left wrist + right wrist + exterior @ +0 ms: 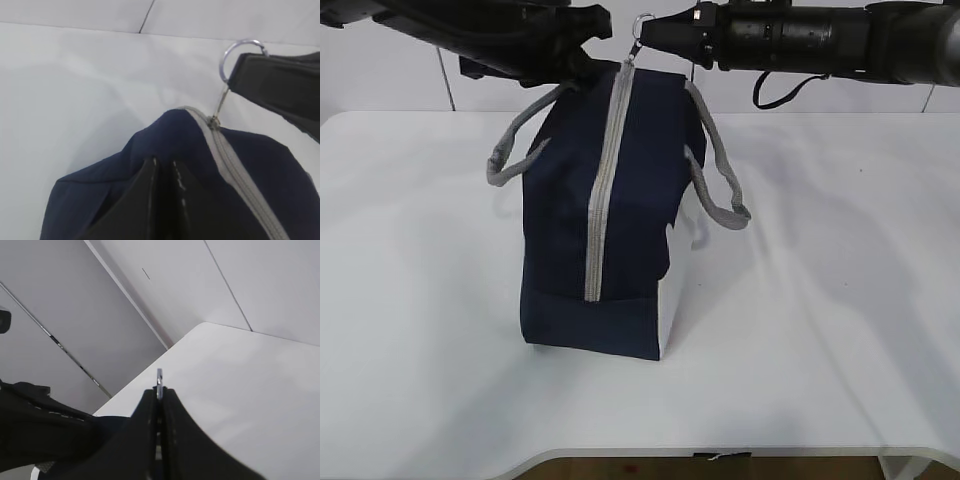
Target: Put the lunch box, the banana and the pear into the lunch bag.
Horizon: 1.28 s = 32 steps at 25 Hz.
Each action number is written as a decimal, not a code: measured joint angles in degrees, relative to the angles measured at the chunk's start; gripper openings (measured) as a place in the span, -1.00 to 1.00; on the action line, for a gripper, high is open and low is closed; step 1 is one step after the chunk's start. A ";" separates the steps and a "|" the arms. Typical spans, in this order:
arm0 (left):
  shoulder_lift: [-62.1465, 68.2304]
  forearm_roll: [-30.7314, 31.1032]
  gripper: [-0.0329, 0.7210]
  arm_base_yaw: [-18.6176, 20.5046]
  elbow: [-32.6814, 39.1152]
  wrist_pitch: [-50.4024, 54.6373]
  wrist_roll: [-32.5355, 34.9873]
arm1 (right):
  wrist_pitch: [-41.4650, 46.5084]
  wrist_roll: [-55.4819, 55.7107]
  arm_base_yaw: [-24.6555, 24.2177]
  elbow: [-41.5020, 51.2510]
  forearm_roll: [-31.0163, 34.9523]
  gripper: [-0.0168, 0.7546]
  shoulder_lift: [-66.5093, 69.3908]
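Observation:
The navy lunch bag (pixel 620 220) stands upright mid-table, its grey zipper strip (pixel 603 200) closed along the top and front. At the bag's far top end my right gripper (pixel 645 38) is shut on the metal ring pull (pixel 642 24), whose edge pokes out between the tips (pixel 159 390). Just left of the zipper, my left gripper (pixel 165 162) pinches the navy fabric (pixel 110 195) at that same end. The ring (pixel 235 55) hangs beyond it. Lunch box, banana and pear are out of view.
Two grey handles (pixel 515 145) (pixel 720 190) droop to either side of the bag, and a white side panel (pixel 675 290) faces right. The white table (pixel 820 300) runs to its front edge (pixel 720 452). A wall stands close behind.

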 joint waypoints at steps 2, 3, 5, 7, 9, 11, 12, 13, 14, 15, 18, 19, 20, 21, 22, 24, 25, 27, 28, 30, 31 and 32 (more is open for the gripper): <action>-0.23 0.00 -0.87 0.00 0.00 0.64 1.41 | 0.00 0.00 0.00 0.00 0.50 -0.94 0.00; -0.36 0.00 -0.87 0.00 0.00 1.06 1.73 | 0.00 0.11 0.00 0.00 0.62 -0.94 0.00; -0.72 0.00 -0.88 0.00 0.00 1.56 2.63 | 0.11 0.12 0.00 0.00 1.08 -0.94 0.00; -1.26 -0.62 -0.88 0.00 0.00 2.24 3.85 | 0.21 0.12 0.00 0.00 1.11 -0.94 0.00; -1.83 -1.53 -0.88 0.00 0.00 2.89 5.45 | 0.47 0.25 0.10 0.00 1.11 -0.94 0.00; -2.08 -2.58 -0.88 0.00 0.00 3.75 6.61 | 0.70 0.28 0.11 -0.10 1.11 -0.94 0.00; -2.19 -2.63 -0.88 0.00 0.00 4.02 6.95 | 0.79 0.39 0.11 -0.24 1.11 -0.94 0.00; -2.19 -2.66 -0.88 0.00 -0.12 4.29 7.11 | 0.79 0.51 0.11 -0.70 1.11 -0.94 0.00; -2.19 -2.76 -0.88 0.00 -0.12 4.29 7.22 | 0.83 0.66 0.11 -1.36 0.99 -0.94 0.00; -2.19 -2.76 -0.88 0.00 -0.24 4.29 7.32 | 0.94 0.88 0.11 -2.12 0.78 -0.94 0.00; -2.28 -4.32 -0.88 0.00 -0.46 4.04 8.37 | 1.07 1.47 0.20 -4.09 0.14 -0.94 0.00; -2.50 -5.28 -0.88 0.00 -0.49 4.03 9.53 | 1.07 1.75 0.20 -4.37 0.14 -0.94 0.00; -2.61 -6.53 -0.88 0.00 -0.58 3.94 11.03 | 0.95 1.98 0.20 -4.50 0.14 -0.94 0.00; -2.84 -7.99 -0.88 0.00 -0.58 3.94 12.48 | 0.86 2.26 0.20 -4.58 0.14 -0.94 0.00; -2.98 -9.35 -0.88 0.00 -0.58 3.94 14.36 | 0.86 2.32 0.20 -4.58 0.14 -0.94 0.00; -3.48 -11.49 -0.88 0.00 -0.58 4.06 17.22 | 0.72 2.57 0.20 -4.58 0.14 -0.94 0.00; -3.73 -12.37 -0.88 0.00 -0.58 4.18 18.34 | 0.49 2.69 0.20 -4.69 0.14 -0.94 0.00; -4.40 -13.17 -0.88 0.00 -0.58 4.64 19.86 | -0.53 3.10 0.20 -4.64 0.37 -0.94 0.00; -4.68 -13.45 -0.88 0.00 -0.58 4.97 20.18 | -0.92 3.32 0.20 -4.64 0.49 -0.94 0.00; -5.09 -13.86 -0.88 0.00 -0.58 5.51 21.41 | -0.92 3.62 0.20 -4.64 0.49 -0.94 0.00; -5.22 -14.32 -0.88 0.00 -0.58 5.85 22.14 | -1.06 3.85 0.22 -4.72 0.57 -0.94 0.00; -5.56 -15.02 -0.88 0.00 -0.58 6.12 23.22 | -1.06 3.85 0.32 -4.72 0.57 -0.94 0.00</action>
